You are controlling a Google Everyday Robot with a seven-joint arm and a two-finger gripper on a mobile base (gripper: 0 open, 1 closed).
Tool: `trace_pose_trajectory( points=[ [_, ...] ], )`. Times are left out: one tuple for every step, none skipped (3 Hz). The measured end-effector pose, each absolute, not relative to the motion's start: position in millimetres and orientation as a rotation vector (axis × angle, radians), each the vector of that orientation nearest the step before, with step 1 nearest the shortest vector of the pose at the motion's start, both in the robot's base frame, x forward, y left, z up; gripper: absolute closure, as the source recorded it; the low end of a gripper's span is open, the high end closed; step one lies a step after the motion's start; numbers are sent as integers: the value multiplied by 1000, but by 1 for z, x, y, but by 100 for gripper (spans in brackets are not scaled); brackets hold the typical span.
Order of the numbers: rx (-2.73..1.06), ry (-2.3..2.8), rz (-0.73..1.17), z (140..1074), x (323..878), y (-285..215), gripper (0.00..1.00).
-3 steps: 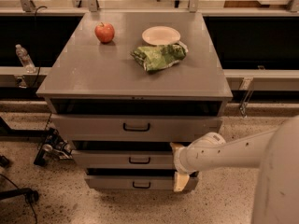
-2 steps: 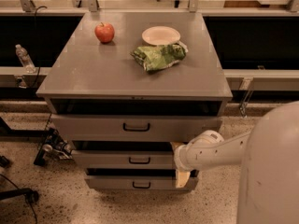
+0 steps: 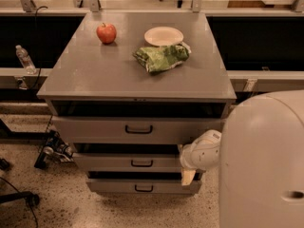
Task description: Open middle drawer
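The grey cabinet [image 3: 137, 75] has three fronts. The middle drawer [image 3: 109, 162] is the low wide front with a small black pull handle [image 3: 141, 164]. It stands a little way out, with a dark gap above it. My gripper [image 3: 189, 174] hangs at the right end of that front, well to the right of the handle, and its tip reaches down to the lowest drawer [image 3: 114, 186]. The white wrist [image 3: 202, 151] behind it covers the drawer's right corner.
On the cabinet top lie a red apple [image 3: 106, 33], a white plate [image 3: 164, 36] and a green chip bag [image 3: 161, 58]. The taller top drawer [image 3: 95, 128] also stands out. My white body [image 3: 263, 160] fills the lower right. A water bottle [image 3: 23, 58] stands at the left.
My white body has come to fill more of the right side of the view. The gripper stays at the right end of the middle drawer, and the drawers have not visibly moved.
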State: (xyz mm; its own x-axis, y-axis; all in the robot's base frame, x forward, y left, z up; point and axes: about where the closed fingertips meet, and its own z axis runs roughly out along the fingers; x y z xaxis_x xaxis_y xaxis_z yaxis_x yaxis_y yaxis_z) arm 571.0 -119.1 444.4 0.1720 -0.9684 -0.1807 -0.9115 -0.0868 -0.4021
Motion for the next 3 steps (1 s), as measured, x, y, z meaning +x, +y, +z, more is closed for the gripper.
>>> trace_pose_trajectory(
  points=[
    [-2027,1794,-184,430,579,-124,0],
    [-2014,1827,-178,417,579,-131,0],
    [-2010,1850,-180,410,579,-137,13]
  ],
)
